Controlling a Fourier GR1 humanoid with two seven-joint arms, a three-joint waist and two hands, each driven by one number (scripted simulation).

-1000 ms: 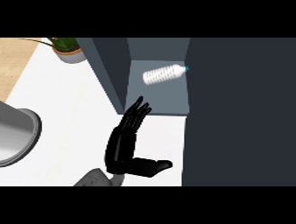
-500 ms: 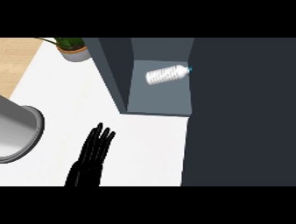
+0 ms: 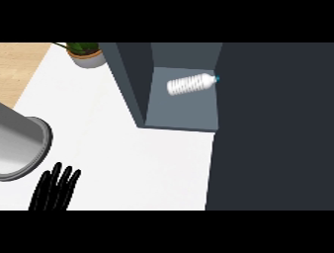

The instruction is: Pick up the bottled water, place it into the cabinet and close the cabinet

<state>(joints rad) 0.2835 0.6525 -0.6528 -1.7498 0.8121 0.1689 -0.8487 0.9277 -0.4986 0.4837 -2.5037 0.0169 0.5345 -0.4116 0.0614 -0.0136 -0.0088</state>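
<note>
The bottled water [image 3: 191, 84], clear with a blue cap, lies on its side inside the open dark grey cabinet [image 3: 131, 79], on its shelf floor. A wide dark panel [image 3: 286, 128], which looks like the cabinet's door, fills the right side and leaves the opening uncovered. My left hand [image 3: 53, 190] shows at the lower left edge, fingers straight and pointing up, over the white counter [image 3: 141, 158]. It is well apart from the cabinet and holds nothing. My right hand is out of view.
A large grey metal pot [image 3: 9, 143] stands at the left, just above my left hand. A potted plant [image 3: 88, 53] sits at the back left beside the cabinet's left wall. Wooden floor shows beyond the counter's left edge.
My left hand has drawn back from the cabinet's opening, moving down and to the left until only its fingers show. The bottle stays lying in the cabinet.
</note>
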